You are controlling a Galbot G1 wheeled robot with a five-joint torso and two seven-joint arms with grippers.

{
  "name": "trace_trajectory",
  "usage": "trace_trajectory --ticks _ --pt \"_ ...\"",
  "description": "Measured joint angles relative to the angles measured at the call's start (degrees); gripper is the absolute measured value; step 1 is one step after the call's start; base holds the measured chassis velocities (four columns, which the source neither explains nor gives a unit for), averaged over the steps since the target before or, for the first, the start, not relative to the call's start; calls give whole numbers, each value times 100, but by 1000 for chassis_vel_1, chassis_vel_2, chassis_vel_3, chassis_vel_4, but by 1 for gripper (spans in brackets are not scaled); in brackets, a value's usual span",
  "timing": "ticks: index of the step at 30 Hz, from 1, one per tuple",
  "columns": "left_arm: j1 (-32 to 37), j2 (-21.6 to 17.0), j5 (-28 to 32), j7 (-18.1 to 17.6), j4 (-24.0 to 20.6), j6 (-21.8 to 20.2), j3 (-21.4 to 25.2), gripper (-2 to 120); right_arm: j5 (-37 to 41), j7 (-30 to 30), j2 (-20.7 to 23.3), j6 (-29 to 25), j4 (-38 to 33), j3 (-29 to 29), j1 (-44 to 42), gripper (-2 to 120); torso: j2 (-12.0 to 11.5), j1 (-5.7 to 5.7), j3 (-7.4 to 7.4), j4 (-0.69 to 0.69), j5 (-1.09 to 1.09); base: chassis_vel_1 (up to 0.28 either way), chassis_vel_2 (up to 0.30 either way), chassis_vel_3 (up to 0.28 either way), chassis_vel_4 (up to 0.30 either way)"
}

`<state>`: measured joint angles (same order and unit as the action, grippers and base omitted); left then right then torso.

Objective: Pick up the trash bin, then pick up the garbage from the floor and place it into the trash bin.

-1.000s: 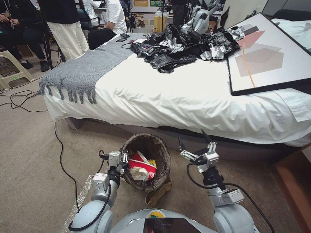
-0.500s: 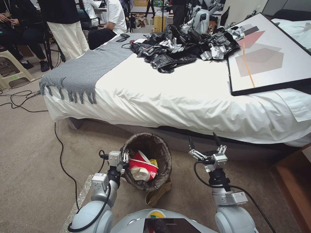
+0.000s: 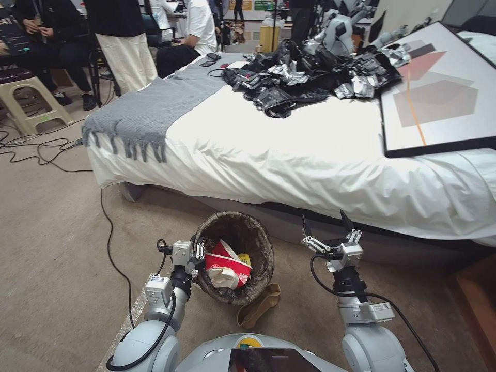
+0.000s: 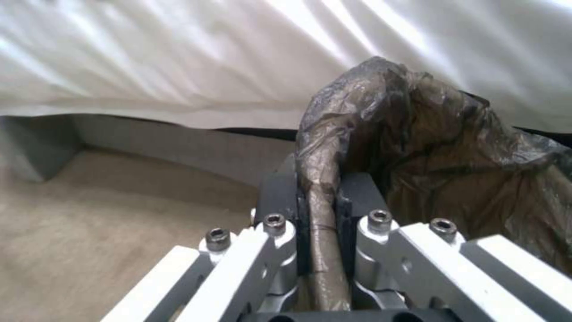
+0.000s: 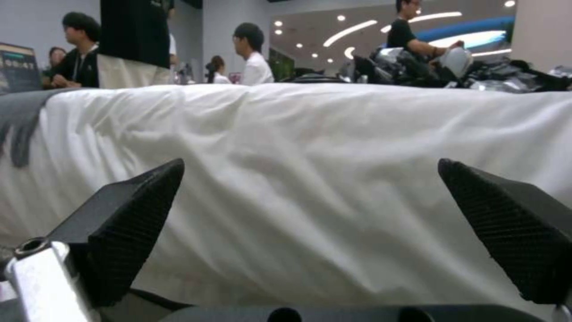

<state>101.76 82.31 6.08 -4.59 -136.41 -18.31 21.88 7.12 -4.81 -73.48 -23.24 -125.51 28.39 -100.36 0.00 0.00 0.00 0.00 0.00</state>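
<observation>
Carpet by bed; trash bin (image 3: 233, 258) rim pinched between left gripper (image 3: 198, 254) jaws.

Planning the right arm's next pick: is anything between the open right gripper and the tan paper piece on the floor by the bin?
Nothing visible. The right gripper hangs open over bare carpet; the tan paper piece lies against the trash bin, which the left gripper holds by its rim.
</observation>
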Motion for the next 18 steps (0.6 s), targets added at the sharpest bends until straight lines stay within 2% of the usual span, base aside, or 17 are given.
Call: trace_trajectory --ticks 6,18 --pt "-4 5 4 0 -4 -2 2 7 -2 -147 -6 63 18 -1 78 100 0 0 0 0 0 78 89 93 88" --pt "-5 5 13 -9 -18 3 20 7 -9 -31 2 58 31 -2 121 100 0 0 0 0 0 112 112 123 109"
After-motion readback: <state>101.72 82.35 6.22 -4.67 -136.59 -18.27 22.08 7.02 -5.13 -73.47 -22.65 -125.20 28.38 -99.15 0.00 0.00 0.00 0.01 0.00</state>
